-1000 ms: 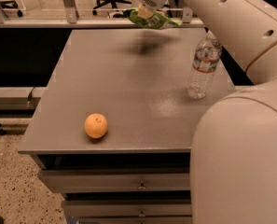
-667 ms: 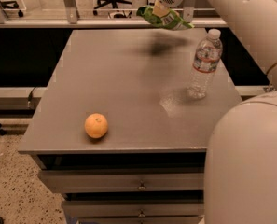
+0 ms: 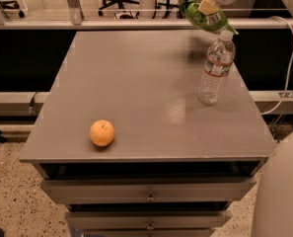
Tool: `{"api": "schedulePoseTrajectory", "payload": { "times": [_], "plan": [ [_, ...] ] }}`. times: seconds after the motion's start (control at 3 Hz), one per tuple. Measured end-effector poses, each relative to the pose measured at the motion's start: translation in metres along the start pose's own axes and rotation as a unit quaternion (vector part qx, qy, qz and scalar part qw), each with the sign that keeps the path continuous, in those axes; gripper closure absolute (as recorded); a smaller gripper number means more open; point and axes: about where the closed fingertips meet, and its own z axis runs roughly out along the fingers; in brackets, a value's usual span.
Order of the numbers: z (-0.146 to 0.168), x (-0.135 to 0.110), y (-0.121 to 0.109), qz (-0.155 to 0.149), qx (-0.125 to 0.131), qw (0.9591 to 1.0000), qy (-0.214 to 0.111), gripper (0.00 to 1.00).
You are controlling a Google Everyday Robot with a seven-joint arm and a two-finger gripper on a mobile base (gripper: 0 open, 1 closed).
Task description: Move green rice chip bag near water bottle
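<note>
The green rice chip bag [image 3: 201,17] hangs in the air at the top right, held by my gripper [image 3: 210,8], which is shut on it above the table's far right part. The bag is crumpled, and its lower edge sits just above and behind the white cap of the water bottle [image 3: 215,69]. The water bottle stands upright on the right side of the grey table [image 3: 136,83], clear and ribbed with a red-and-white label band. The bag touches neither the table nor, as far as I can see, the bottle.
An orange [image 3: 102,133] lies near the table's front left. Drawers [image 3: 148,191] sit under the tabletop. A white cable [image 3: 286,58] hangs at the right. My arm's white body [image 3: 281,191] fills the lower right corner. Office chairs stand behind the rail.
My gripper has carried the bag to the right, from the back middle of the table to just above the bottle. The arm's body has swung out of the right side of the view.
</note>
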Motion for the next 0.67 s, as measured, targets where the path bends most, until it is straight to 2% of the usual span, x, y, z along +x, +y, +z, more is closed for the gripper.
{"api": "schedulePoseTrajectory", "payload": {
  "times": [0.33,0.67],
  "plan": [
    [-0.007,0.025,-0.004,0.009,-0.004,0.9998,-0.017,1.00],
    [-0.012,0.042,0.000,0.004,-0.013,0.9992,-0.038,1.00]
  ]
}}
